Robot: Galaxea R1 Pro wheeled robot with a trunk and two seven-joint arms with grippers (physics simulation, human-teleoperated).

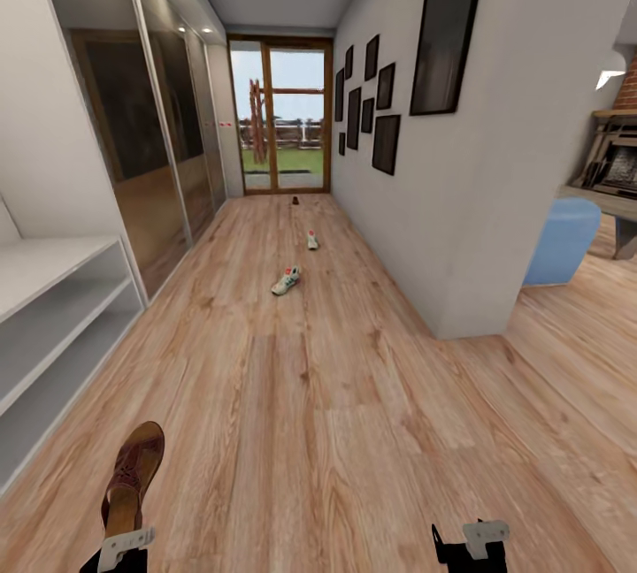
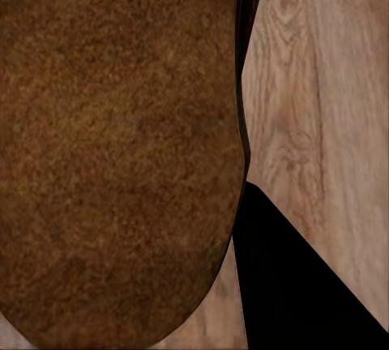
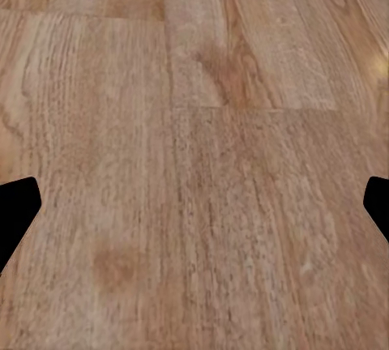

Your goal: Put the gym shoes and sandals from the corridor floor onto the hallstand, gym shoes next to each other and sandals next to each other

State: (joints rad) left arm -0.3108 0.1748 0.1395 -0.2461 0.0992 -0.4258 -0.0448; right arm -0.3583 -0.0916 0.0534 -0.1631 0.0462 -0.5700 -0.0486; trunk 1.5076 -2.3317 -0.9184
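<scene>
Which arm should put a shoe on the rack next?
Left. The left gripper holds a sandal, and the hallstand lies on that side. The right gripper is open and empty over the floor.

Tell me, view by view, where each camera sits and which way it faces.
Head view: high on the robot, looking forward and down the corridor's wood-plank floor at two white trainers; both hands low, left hand holding a flat brown sandal.
Left wrist view: near that hand, facing the sandal's brown sole; one dark finger.
Right wrist view: near the right hand, facing floor; dark fingertips wide apart.
Shared: floor, sandal.
</scene>
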